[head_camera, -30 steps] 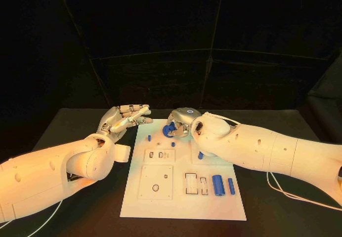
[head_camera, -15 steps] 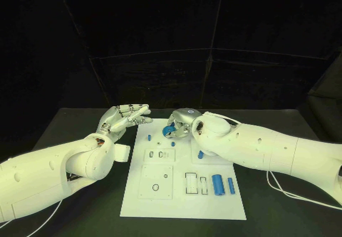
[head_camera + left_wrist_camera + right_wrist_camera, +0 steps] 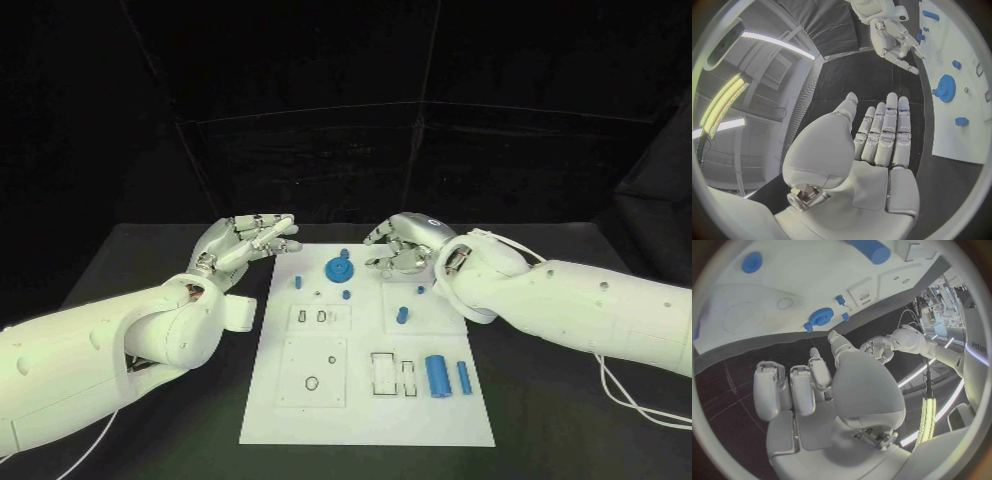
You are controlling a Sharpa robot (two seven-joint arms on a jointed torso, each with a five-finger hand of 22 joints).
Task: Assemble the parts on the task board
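Both hands empty: left hand straight-fingered, right hand seemingly curled, blue gear apart.

Smooth white arm shells, a thin white cable, silver segmented fingers.

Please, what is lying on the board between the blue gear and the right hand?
Nothing: in the head view only bare white task board lies between the blue gear and the right hand, which holds nothing.
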